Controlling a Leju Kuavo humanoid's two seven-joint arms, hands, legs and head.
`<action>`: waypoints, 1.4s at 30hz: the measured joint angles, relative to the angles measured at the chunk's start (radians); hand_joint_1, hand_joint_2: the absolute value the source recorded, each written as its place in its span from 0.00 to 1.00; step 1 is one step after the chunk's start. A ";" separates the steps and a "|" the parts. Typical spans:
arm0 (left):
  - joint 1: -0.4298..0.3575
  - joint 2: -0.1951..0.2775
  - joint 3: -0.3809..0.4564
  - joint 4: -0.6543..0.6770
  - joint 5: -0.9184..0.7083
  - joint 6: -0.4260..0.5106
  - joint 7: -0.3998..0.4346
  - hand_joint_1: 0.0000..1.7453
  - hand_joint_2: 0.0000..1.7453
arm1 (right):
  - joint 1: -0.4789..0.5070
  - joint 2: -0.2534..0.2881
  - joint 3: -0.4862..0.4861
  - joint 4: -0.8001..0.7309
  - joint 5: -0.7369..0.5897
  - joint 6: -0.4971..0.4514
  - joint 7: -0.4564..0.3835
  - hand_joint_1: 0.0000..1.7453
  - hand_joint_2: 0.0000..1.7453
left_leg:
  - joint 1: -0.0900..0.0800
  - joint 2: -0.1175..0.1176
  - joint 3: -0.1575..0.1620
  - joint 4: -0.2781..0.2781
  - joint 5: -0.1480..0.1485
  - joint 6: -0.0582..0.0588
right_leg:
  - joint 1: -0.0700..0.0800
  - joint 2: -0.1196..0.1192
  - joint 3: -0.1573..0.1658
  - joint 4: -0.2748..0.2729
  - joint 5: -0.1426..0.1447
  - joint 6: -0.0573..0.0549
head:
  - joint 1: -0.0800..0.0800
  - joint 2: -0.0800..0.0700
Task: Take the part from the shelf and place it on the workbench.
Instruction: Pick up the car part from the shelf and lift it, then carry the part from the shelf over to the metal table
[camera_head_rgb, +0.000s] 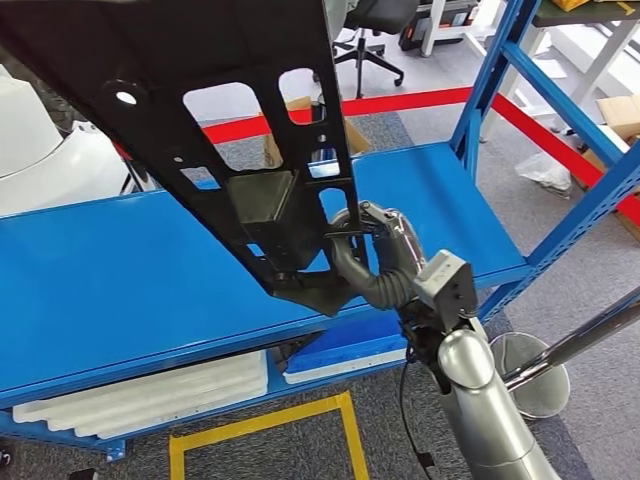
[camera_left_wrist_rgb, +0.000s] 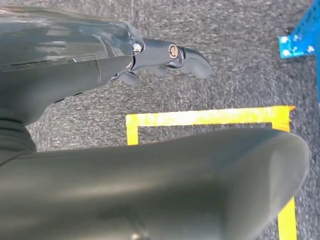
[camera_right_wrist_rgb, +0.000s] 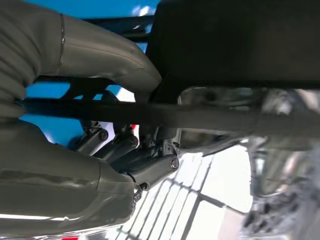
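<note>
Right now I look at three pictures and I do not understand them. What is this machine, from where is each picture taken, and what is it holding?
This is a two-armed humanoid robot. The head view looks down from its body. Its right hand grips a large black part, a flat panel with cut-out holes, lifted above the blue shelf. White foam sheets lie on the lower level. The right wrist view, from behind that hand, shows the fingers closed around the part's edge. The left wrist view looks down at grey carpet with yellow tape; the left hand hangs holding nothing.
</note>
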 joint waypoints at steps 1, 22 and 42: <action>0.000 0.000 0.002 0.000 0.000 0.003 0.001 0.00 1.00 | 0.007 0.000 -0.003 -0.021 -0.048 0.015 -0.022 1.00 1.00 | 0.000 0.000 0.000 0.000 0.000 0.000 | 0.000 0.000 0.000 0.000 0.000 0.000 | 0.000 0.000; 0.002 0.001 0.144 0.000 0.000 -0.056 -0.088 0.00 1.00 | 0.132 -0.011 0.011 -0.274 -0.236 0.118 -0.120 1.00 1.00 | -0.008 0.000 0.002 -0.002 -0.004 0.009 | -0.010 0.000 0.002 -0.002 -0.004 0.010 | 0.000 0.000; 0.013 0.004 0.152 0.000 0.000 -0.025 -0.050 0.00 1.00 | 0.170 -0.013 0.012 -0.309 -0.235 0.118 -0.130 1.00 1.00 | 0.009 0.000 -0.037 0.168 -0.144 -0.036 | -0.011 0.000 -0.099 0.022 0.080 -0.034 | -0.001 0.000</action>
